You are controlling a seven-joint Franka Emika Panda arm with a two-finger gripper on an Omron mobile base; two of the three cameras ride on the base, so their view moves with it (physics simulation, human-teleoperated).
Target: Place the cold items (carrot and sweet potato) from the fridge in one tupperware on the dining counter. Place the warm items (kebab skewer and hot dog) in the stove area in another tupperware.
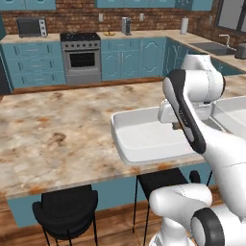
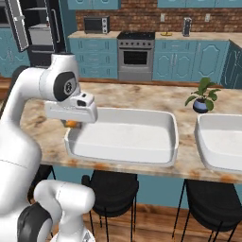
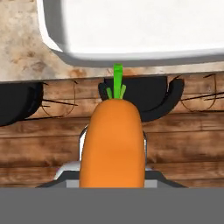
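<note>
The carrot (image 3: 113,142) is sitting clamped in my hand (image 3: 113,151), green tip pointing toward the rim of the near tupperware (image 3: 131,57); a sliver of orange (image 2: 71,124) is showing under the hand at that tub's left end. I am holding the hand partly closed on the carrot, in front of the bench, above the stools and floor. A second tupperware (image 2: 222,142) is lying beside the first, a potted plant (image 2: 202,98) behind it. Black stools (image 2: 111,186) are standing below; the stove (image 1: 80,56) is lying beyond.
</note>
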